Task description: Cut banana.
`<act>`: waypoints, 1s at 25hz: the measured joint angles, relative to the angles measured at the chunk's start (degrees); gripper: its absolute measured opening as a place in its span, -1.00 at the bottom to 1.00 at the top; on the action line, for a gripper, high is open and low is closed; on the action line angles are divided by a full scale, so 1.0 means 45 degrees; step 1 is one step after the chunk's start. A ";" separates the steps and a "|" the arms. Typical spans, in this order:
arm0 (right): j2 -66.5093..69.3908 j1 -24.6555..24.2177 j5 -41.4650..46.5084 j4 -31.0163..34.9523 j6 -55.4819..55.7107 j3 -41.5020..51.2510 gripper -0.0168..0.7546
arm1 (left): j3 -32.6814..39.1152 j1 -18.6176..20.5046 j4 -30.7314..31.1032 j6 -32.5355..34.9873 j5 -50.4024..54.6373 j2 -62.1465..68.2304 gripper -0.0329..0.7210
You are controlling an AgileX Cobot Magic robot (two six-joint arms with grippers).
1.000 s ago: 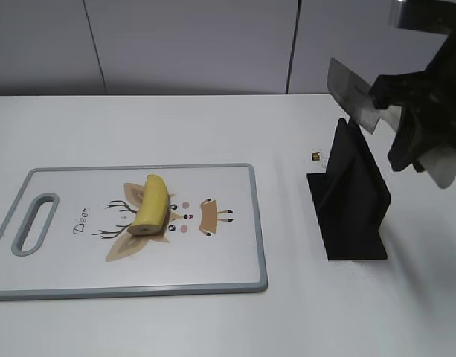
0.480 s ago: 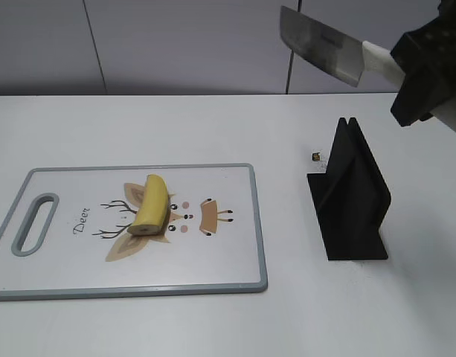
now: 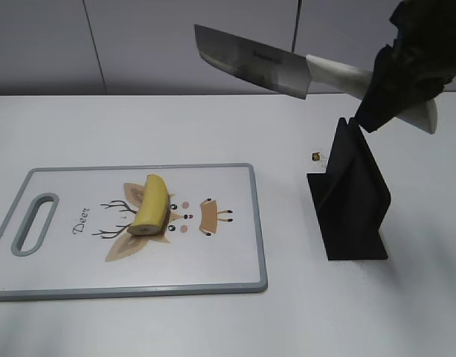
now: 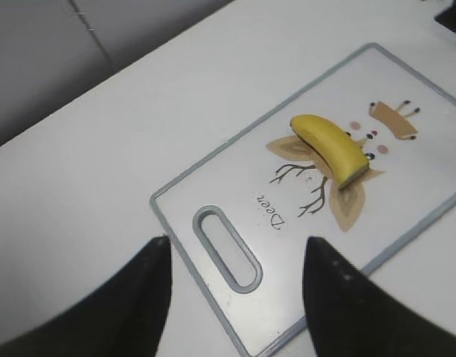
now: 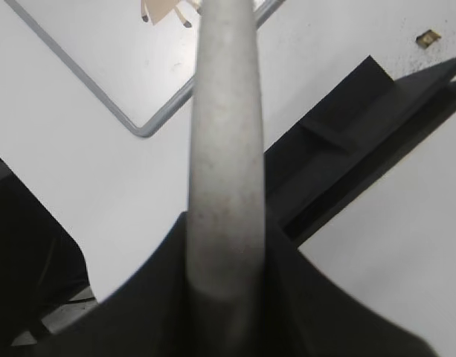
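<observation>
The banana (image 3: 151, 204) is a short yellow piece lying on the white cutting board (image 3: 71, 268), over the deer drawing; it also shows in the left wrist view (image 4: 330, 145). My right gripper (image 3: 391, 82) is shut on the pale handle (image 5: 226, 149) of a knife (image 3: 250, 61), a broad steel cleaver held high in the air, blade pointing left, above the board's right edge. My left gripper (image 4: 235, 253) is open and empty, held high off the board's left side; it is out of the exterior view.
A black knife stand (image 3: 350, 197) sits on the white table to the right of the board, below the right gripper; it also shows in the right wrist view (image 5: 354, 149). A small dark crumb (image 3: 315, 156) lies beside it. A grey wall runs behind.
My right gripper has lifted the cleaver out of the stand and swung it leftwards, so the blade now reaches over the board's right edge. The banana and board have not moved.
</observation>
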 joint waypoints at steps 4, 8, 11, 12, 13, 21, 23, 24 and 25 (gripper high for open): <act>0.0742 0.0751 -0.0069 -0.0024 -0.1050 -0.0582 -0.54 | -0.1786 -0.0756 -0.0263 0.1629 0.0902 0.2422 0.54; 0.1737 0.1447 -0.0073 0.0003 -0.1701 -0.1212 -0.54 | -0.3552 -0.2720 0.0705 0.2182 0.1569 0.4396 0.54; 0.2292 0.1854 -0.0073 0.0003 -0.2859 -0.1445 -0.54 | -0.4552 -0.4273 0.2604 0.2252 0.1696 0.5433 0.54; 0.2445 0.1962 -0.0073 0.0003 -0.3307 -0.1470 -0.54 | -0.4850 -0.4619 0.2994 0.2264 0.1720 0.5756 0.54; 0.2573 0.2077 -0.0073 0.0010 -0.3638 -0.1482 -0.54 | -0.5075 -0.4943 0.3300 0.2258 0.1735 0.6060 0.54; 0.3150 0.2508 -0.0263 0.0082 -0.5435 -0.1482 -0.54 | -0.5537 -0.6119 0.3630 0.2284 0.2364 0.8292 0.53; 0.3174 0.2508 -0.0376 0.0233 -0.5801 -0.1492 -0.54 | -0.5537 -0.6167 0.3630 0.2337 0.2391 0.8684 0.53; 0.3186 0.2508 -0.0389 0.0357 -0.5964 -0.1492 -0.54 | -0.5537 -0.6167 0.3638 0.2385 0.2411 0.8874 0.53; 0.3215 0.2508 -0.0389 0.0503 -0.6101 -0.1492 -0.54 | -0.5537 -0.6167 0.3653 0.2411 0.2510 0.9031 0.53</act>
